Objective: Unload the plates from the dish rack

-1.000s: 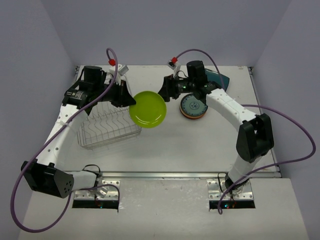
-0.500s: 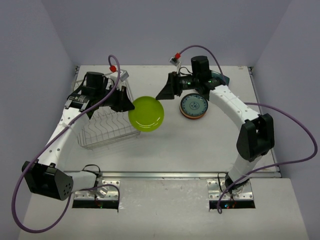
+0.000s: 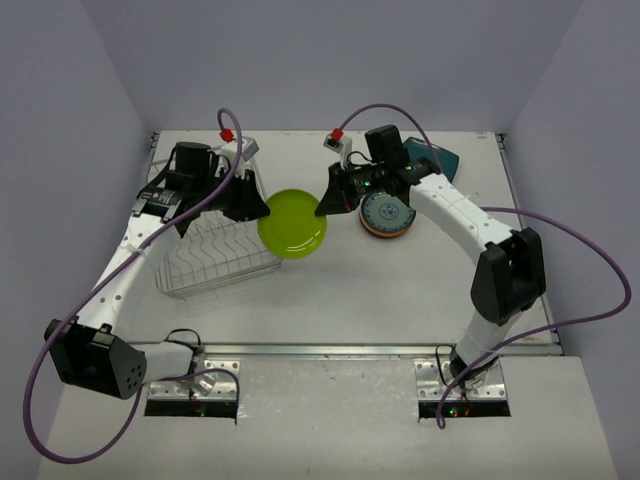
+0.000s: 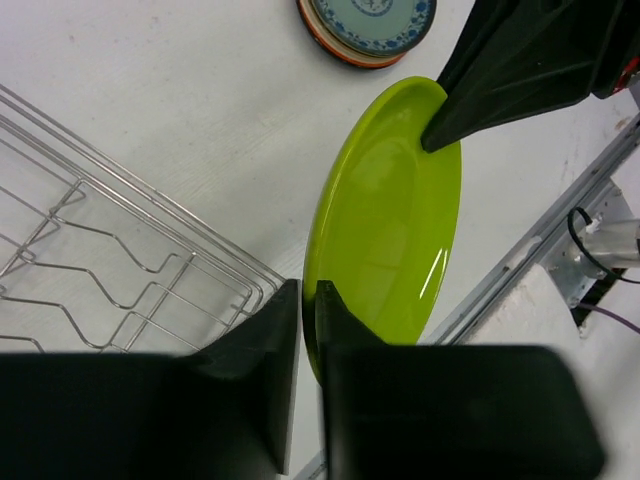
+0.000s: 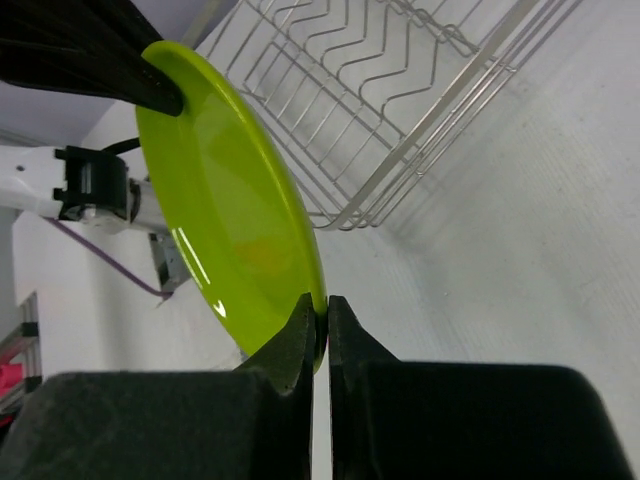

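Silver wire forms the dish rack (image 3: 215,262) (image 4: 140,190) (image 5: 400,110), which sits on the worktop (image 3: 380,290) in front of the left arm, its wavy dividers showing in both wrist views. Just beside its right edge, a lime-green plate (image 3: 292,224) (image 4: 390,220) (image 5: 230,200) is held between the two arms, clear of the rack's wires. The left jaws are clamped on the plate's rim on the side nearest the rack, the two fingers pressed close with only the rim between them. The right jaws pinch the opposite rim in the same way, so each arm grips one edge and the plate spans the gap between them. From above, the left jaws sit over the middle of the rack's right edge, while the right jaws are across the plate from the rack. Just right of the right jaws, a blue-patterned plate (image 3: 386,211) (image 4: 370,20) lies flat on the worktop on top of an orange one.
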